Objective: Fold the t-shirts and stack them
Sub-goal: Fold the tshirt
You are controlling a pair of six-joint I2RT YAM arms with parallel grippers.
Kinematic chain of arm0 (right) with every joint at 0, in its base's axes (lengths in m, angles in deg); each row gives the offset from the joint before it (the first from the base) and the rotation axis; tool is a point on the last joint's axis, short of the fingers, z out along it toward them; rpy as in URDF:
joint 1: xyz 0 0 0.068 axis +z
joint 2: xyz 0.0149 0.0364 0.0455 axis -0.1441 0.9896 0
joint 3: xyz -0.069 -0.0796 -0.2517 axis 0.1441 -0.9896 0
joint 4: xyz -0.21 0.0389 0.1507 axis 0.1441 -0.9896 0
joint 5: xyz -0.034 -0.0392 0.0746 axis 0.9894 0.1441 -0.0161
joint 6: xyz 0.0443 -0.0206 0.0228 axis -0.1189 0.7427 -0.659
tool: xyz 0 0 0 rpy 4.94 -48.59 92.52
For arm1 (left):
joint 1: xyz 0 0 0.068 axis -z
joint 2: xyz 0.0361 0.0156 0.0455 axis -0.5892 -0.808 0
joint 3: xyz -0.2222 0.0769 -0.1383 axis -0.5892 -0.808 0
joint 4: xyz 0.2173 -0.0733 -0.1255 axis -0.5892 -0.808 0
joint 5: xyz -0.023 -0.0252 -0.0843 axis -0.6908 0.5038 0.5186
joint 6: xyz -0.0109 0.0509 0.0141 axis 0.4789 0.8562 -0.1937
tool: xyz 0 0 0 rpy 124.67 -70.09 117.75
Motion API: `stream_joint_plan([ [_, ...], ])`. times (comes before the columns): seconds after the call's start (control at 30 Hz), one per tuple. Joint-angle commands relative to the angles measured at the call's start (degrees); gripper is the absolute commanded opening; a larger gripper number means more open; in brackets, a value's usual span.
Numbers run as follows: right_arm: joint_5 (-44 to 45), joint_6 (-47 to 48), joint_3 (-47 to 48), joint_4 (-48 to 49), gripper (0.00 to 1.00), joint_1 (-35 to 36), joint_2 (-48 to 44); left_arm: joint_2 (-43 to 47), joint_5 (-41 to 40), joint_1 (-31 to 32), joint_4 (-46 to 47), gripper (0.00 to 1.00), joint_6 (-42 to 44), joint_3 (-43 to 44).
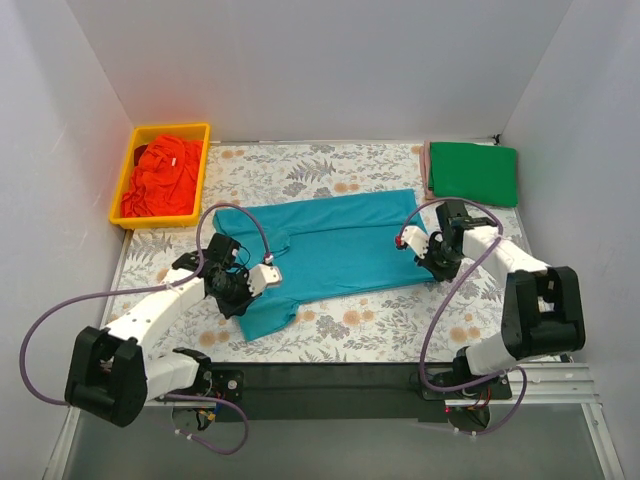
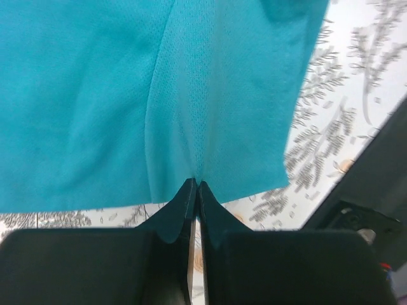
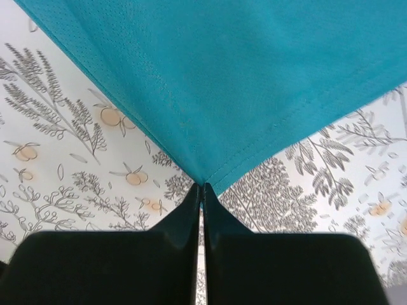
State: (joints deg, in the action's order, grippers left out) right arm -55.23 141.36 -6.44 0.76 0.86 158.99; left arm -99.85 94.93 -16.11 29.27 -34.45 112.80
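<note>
A teal-blue t-shirt (image 1: 330,245) lies spread across the middle of the floral sheet. My left gripper (image 1: 243,285) is shut on its left end; in the left wrist view the fingertips (image 2: 196,185) pinch a fold of the teal cloth (image 2: 127,95). My right gripper (image 1: 420,248) is shut on its right hem corner; in the right wrist view the tips (image 3: 203,187) pinch the stitched corner of the teal cloth (image 3: 241,76). A bright green t-shirt (image 1: 473,172) lies folded at the back right. An orange-red t-shirt (image 1: 163,176) is crumpled in the yellow bin.
The yellow plastic bin (image 1: 125,190) stands at the back left. The grey floral sheet (image 1: 390,325) covers the table. White walls close in the sides and back. A black bar (image 1: 330,380) runs along the near edge between the arm bases.
</note>
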Motion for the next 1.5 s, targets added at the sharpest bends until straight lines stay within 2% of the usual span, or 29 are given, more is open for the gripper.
stream_joint_plan([
  [0.0,-2.1,1.7,-0.7,-5.8,0.01,0.1,-7.6,5.0,2.9,0.1,-9.3,0.00,0.3,3.8],
  [0.03,-2.2,2.2,-1.4,-7.3,0.01,0.2,-10.0,6.2,3.8,0.1,-12.0,0.00,0.0,4.7],
  [0.23,-1.4,3.5,0.6,-9.2,0.01,-0.1,-13.4,6.1,3.4,-0.6,-13.7,0.00,-0.8,10.8],
  [0.47,-1.5,3.4,10.0,-9.8,0.01,-0.5,-3.4,-4.4,4.6,-7.9,-11.5,0.00,2.3,21.6],
  [0.77,-1.4,3.6,20.1,-9.8,0.01,-0.5,6.6,-16.6,4.2,-10.3,-5.8,0.00,2.5,31.3],
  [0.93,-1.1,3.9,25.2,-9.8,0.01,-0.5,10.7,-21.9,3.8,-10.8,-4.1,0.00,3.1,34.4],
  [1.23,-0.7,4.3,28.1,-9.6,0.01,-0.4,17.2,-28.2,3.5,-11.4,-2.6,0.00,3.5,38.2],
  [1.47,-0.7,4.1,31.1,-9.5,0.01,-0.5,20.1,-29.7,3.2,-12.7,-1.2,0.00,3.9,38.2],
])
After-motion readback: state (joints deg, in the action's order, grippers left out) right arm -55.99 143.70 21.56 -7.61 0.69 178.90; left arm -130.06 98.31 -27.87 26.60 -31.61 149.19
